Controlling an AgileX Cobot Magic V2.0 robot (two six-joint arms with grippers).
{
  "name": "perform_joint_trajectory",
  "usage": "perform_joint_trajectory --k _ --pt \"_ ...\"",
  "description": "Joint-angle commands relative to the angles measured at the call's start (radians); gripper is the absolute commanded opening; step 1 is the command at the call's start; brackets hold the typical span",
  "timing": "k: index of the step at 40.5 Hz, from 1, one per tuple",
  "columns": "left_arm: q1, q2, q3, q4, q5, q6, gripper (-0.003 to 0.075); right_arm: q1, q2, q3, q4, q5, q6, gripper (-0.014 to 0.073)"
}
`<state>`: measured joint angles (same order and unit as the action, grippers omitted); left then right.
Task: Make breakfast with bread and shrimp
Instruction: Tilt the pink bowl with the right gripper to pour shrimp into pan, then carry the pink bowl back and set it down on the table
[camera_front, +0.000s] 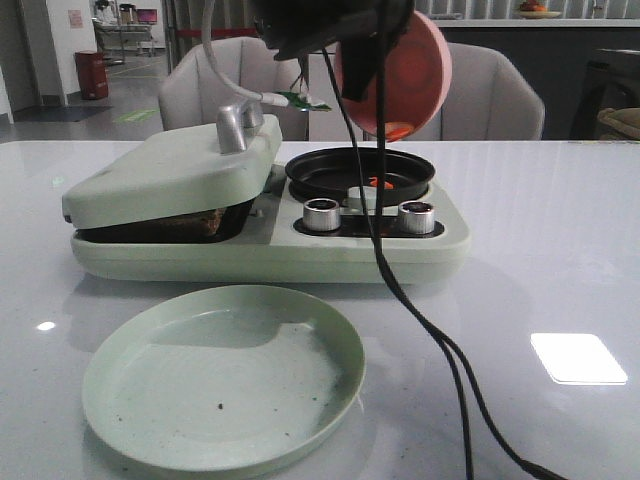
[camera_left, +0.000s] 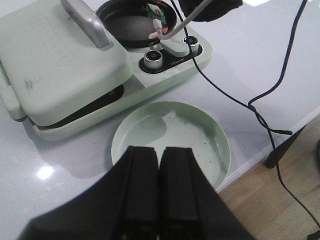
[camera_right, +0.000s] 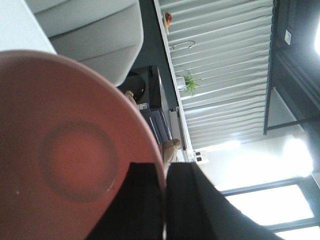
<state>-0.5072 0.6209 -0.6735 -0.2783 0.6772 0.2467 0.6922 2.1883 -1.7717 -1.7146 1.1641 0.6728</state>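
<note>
Pink and thin-walled, the plate (camera_front: 405, 75) is tipped almost on edge above the round black pan (camera_front: 360, 172) of the pale green breakfast maker (camera_front: 270, 250), and the right gripper (camera_right: 165, 200) is clamped on its rim, one finger on each face. At least one shrimp (camera_front: 398, 131) clings at the plate's lowest edge, and another orange piece (camera_front: 378, 183) already lies in the pan. Shrimp like these look small, light, soft and probably slick, so they should slide off a tilted plate more readily than they could be pinched; holding the stiff plate by its rim is the safer way to carry them. The bread (camera_front: 190, 224) shows only as a brown edge in the gap under the lowered lid (camera_front: 170, 170), and it is likely soft and easily crushed, best lifted by its firmer crust. An empty green plate (camera_front: 222, 375) sits in front of the appliance. The left gripper (camera_left: 159, 165) hangs over that plate with its fingers pressed together, holding nothing.
</note>
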Motion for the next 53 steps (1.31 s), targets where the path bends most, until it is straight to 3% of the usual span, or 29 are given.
perform_joint_trajectory --k 1,9,17,27,31,36,41,53 --pt "-0.007 -0.001 -0.029 -0.014 -0.072 -0.006 0.0101 0.000 -0.082 -0.050 -0.097 0.073 -0.040 0.0045" --pt "-0.007 -0.001 -0.029 -0.014 -0.072 -0.006 0.0101 0.041 -0.095 -0.178 -0.097 0.081 -0.166 0.0045" --pt "-0.007 -0.001 -0.029 -0.014 -0.072 -0.006 0.0101 0.033 -0.045 -0.174 -0.097 0.028 -0.233 0.0045" --pt "-0.007 -0.001 -0.029 -0.014 -0.072 -0.006 0.0101 0.039 -0.030 -0.188 -0.097 0.082 -0.231 0.0045" --pt "-0.007 -0.001 -0.029 -0.014 -0.072 -0.006 0.0101 0.039 -0.048 -0.190 -0.076 0.116 -0.162 0.0045" --pt "-0.007 -0.001 -0.029 -0.014 -0.072 -0.006 0.0101 0.040 -0.127 -0.189 0.074 0.124 -0.159 0.0045" --pt "-0.007 -0.001 -0.029 -0.014 -0.072 -0.006 0.0101 0.017 -0.251 -0.177 0.334 0.108 -0.160 0.0045" --pt "-0.007 -0.001 -0.029 -0.014 -0.072 -0.006 0.0101 -0.209 -0.598 0.115 0.837 -0.015 -0.216 0.0045"
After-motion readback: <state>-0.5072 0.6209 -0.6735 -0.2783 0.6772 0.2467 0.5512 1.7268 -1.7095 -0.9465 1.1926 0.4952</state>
